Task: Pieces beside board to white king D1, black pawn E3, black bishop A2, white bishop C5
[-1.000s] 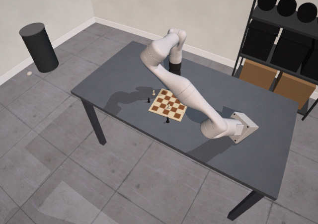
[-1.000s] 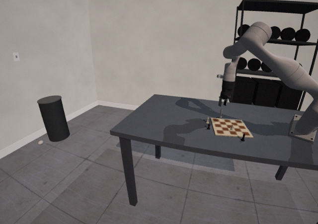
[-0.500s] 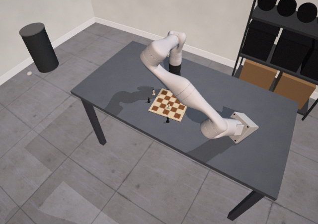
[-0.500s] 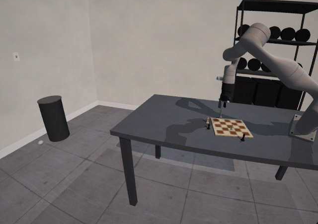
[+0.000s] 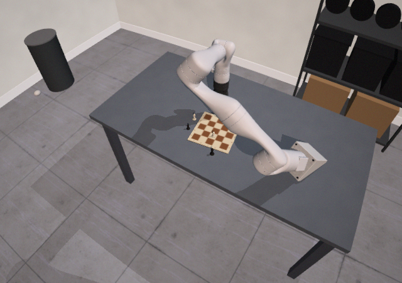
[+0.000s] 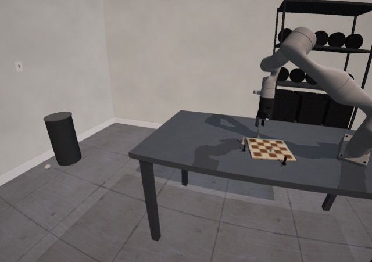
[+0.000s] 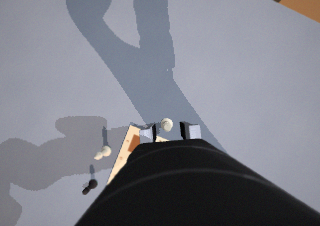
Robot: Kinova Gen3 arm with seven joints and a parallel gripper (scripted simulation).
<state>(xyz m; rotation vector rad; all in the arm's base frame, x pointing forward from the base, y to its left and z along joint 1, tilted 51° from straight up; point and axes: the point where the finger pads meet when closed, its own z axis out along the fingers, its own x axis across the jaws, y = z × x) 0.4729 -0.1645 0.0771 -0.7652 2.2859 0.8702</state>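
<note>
From the top, a pale grey jointed arm [image 5: 240, 114] [image 6: 333, 76] reaches over a dark grey rectangular surface [image 5: 311, 205] [image 6: 180, 145] [image 7: 260, 81]. A flat square board of cream and brown checks [image 5: 200, 140] [image 6: 258, 158] [image 7: 122, 158] lies there, with one small white chess piece [image 5: 213, 134] [image 6: 271, 149] standing on it. A small cream chess piece [image 5: 194, 117] [image 6: 243, 140] [image 7: 103, 152] and a small black one stand beside one edge, a larger black chess piece [image 5: 211, 151] [image 6: 284, 160] beside another.

In the exterior view, the black two-finger claw [image 6: 260, 122] [image 7: 168, 129] points down above a tall pale chess piece [image 6: 257, 132] [image 7: 166, 124], upright on the surface just beyond the board's far corner. The fingertips are above its top.

In the wrist view, the claw is well open, though not fully, and has hold of nothing; the tall piece's round head shows between the fingers, with space on both sides. Cream and black pieces stand off to the left.
</note>
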